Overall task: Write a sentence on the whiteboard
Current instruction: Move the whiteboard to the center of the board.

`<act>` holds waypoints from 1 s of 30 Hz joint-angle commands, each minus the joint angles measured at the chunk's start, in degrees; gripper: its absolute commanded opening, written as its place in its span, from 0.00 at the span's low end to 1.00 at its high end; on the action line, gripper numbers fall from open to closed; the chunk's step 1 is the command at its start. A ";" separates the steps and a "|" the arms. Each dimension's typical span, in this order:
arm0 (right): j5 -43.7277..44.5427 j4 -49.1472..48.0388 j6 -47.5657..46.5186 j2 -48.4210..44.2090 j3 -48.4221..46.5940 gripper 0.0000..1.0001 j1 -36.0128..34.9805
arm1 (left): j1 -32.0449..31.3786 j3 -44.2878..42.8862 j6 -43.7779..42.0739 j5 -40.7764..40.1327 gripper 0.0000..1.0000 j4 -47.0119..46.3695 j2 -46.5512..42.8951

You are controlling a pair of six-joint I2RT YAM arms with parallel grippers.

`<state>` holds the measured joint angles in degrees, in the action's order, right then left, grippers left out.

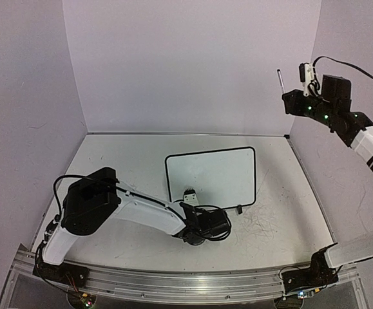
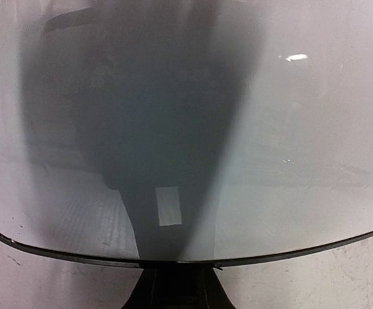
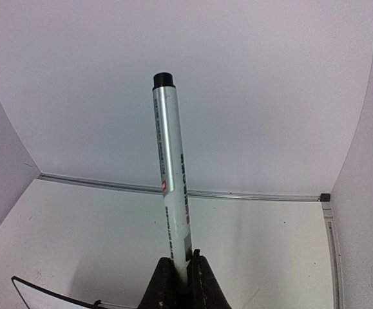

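Observation:
The whiteboard (image 1: 221, 170) lies flat in the middle of the table; its surface looks blank and no sentence shows on it. My left gripper (image 1: 190, 195) sits at the board's near left edge, shut on that edge. In the left wrist view the glossy board (image 2: 289, 161) fills the frame and my left gripper (image 2: 176, 283) meets its black rim. My right gripper (image 1: 293, 101) hangs high at the right, well above the table. It is shut on a silver marker (image 1: 280, 82) that points upward. The right wrist view shows the marker (image 3: 171, 167) upright in the gripper (image 3: 189, 262), black cap on top.
The white tabletop (image 1: 283, 225) is scuffed with dark marks near the board's front right. A small black foot (image 1: 238, 209) sticks out at the board's near edge. Walls close in the left, back and right. A metal rail (image 1: 192, 283) runs along the near edge.

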<state>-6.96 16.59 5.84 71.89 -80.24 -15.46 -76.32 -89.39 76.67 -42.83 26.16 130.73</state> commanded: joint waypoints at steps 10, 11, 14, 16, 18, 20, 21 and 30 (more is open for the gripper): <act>-8.47 -0.81 5.50 -9.70 6.68 0.00 -6.68 | -4.82 -3.12 2.88 2.96 0.47 -1.12 1.07; -9.88 -1.21 5.73 -9.82 7.14 0.00 -6.73 | -4.88 -2.75 2.25 2.65 0.49 -1.12 0.54; -13.70 -2.61 7.06 -9.98 8.57 0.00 -6.89 | -5.62 -2.06 -0.03 3.18 0.57 -1.12 -1.15; -16.77 -4.02 8.31 -10.06 9.65 0.00 -7.03 | -6.59 -1.17 -1.65 3.08 0.61 -1.25 -2.90; -19.86 -6.77 10.28 -10.43 11.60 0.00 -7.37 | -7.44 1.06 -2.50 3.13 0.66 -1.36 -5.48; -22.36 -10.37 12.61 -10.78 13.52 0.00 -8.10 | -8.09 3.78 -3.52 3.86 0.69 -1.80 -8.63; -22.76 -11.42 13.46 -10.80 14.13 0.00 -8.60 | -8.44 5.12 -4.19 4.37 0.70 -2.07 -10.57; -28.94 -32.98 27.65 -11.51 24.57 0.00 -13.68 | -11.65 28.53 -18.78 15.66 0.79 -25.99 -34.51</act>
<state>-31.19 0.36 23.96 61.88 -60.37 -27.02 -87.40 -69.67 67.27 -33.42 15.56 109.26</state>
